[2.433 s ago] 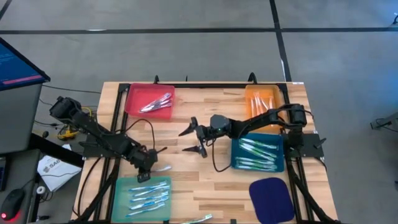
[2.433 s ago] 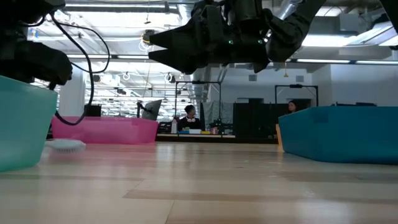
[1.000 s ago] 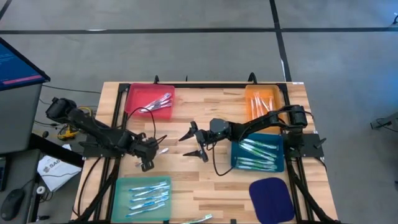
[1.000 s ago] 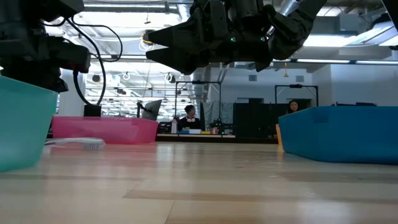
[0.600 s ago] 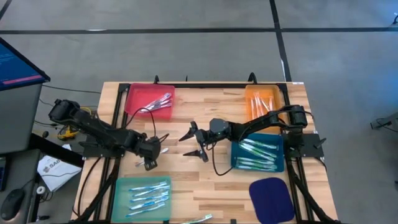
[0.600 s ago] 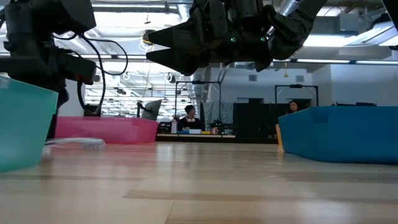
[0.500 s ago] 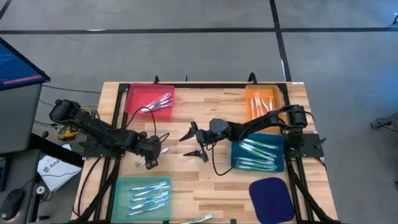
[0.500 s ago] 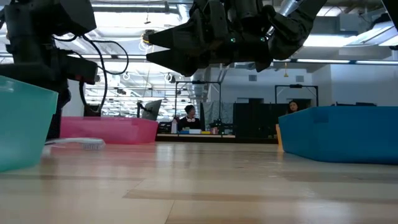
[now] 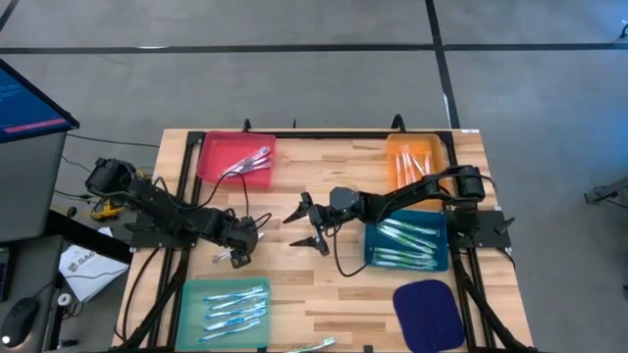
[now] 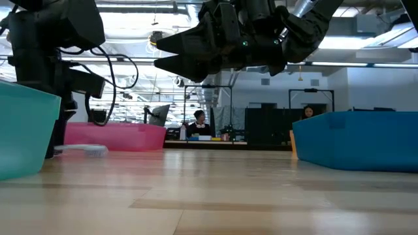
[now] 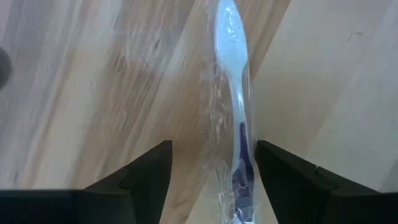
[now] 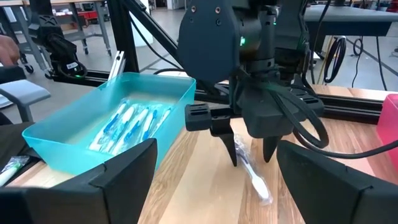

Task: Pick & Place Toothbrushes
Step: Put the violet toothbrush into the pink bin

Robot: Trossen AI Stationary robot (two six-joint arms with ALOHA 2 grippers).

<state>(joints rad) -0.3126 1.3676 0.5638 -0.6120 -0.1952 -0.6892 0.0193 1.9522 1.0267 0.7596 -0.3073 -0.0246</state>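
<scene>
A toothbrush in a clear wrapper lies flat on the wooden table, left of centre; it also shows in the right wrist view and the low view. My left gripper points down over it, open, one finger on each side of the handle, touching nothing I can see. My right gripper hangs open and level above the table's middle, holding nothing. More toothbrushes lie in the pink tray, the teal tray, the blue tray and the orange tray.
A dark blue pad sits at the near right. One loose toothbrush lies at the near edge. Black cables loop from both arms over the table. Bare wood lies between the trays at the centre. People sit in the room beyond the table.
My left gripper has gone a little toward the table's far edge, coming over the wrapped toothbrush. The toothbrush has moved toward the far edge and turned.
</scene>
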